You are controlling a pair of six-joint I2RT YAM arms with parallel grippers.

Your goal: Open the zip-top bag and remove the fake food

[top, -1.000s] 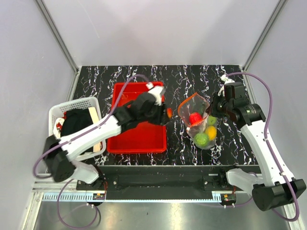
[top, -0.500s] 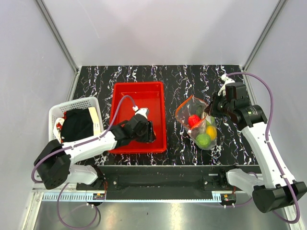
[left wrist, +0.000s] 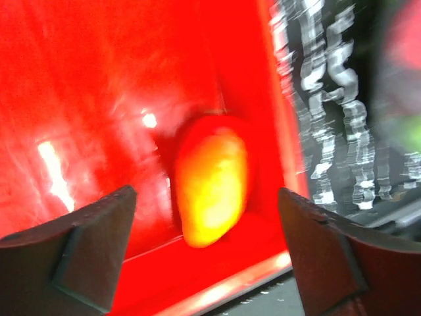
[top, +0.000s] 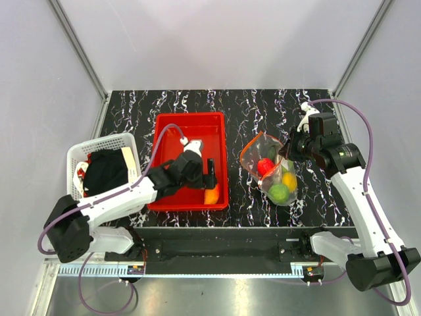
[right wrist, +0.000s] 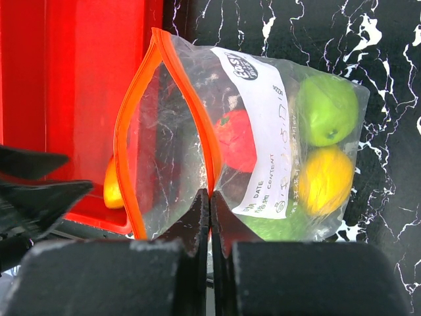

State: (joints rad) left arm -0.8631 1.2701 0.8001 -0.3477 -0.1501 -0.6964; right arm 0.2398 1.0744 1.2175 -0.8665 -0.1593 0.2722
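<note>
1. The left gripper (left wrist: pixel 205 204) is open wide and holds nothing. Its two fingers stand apart over the near right corner of the red tray (top: pixel 177 131).
2. An orange fake food (left wrist: pixel 212 187) lies in that corner, close by the tray's right wall. It sits below the gap between the fingers, and no finger touches it.
3. The right gripper (right wrist: pixel 210 204) is squeezed tight on the zip-top bag (right wrist: pixel 168 171). It pinches one side of the orange zip strip at the mouth.
4. The bag rests on the black table (top: pixel 263 105), just right of the tray. Its mouth gapes open toward the tray.
5. Inside the bag are a green fruit (right wrist: pixel 327 108), a yellow fruit (right wrist: pixel 327 179) and a red fruit (right wrist: pixel 237 139). More green shows at the bottom.
6. A white basket (top: pixel 99 145) sits left of the tray with something dark inside.
</note>
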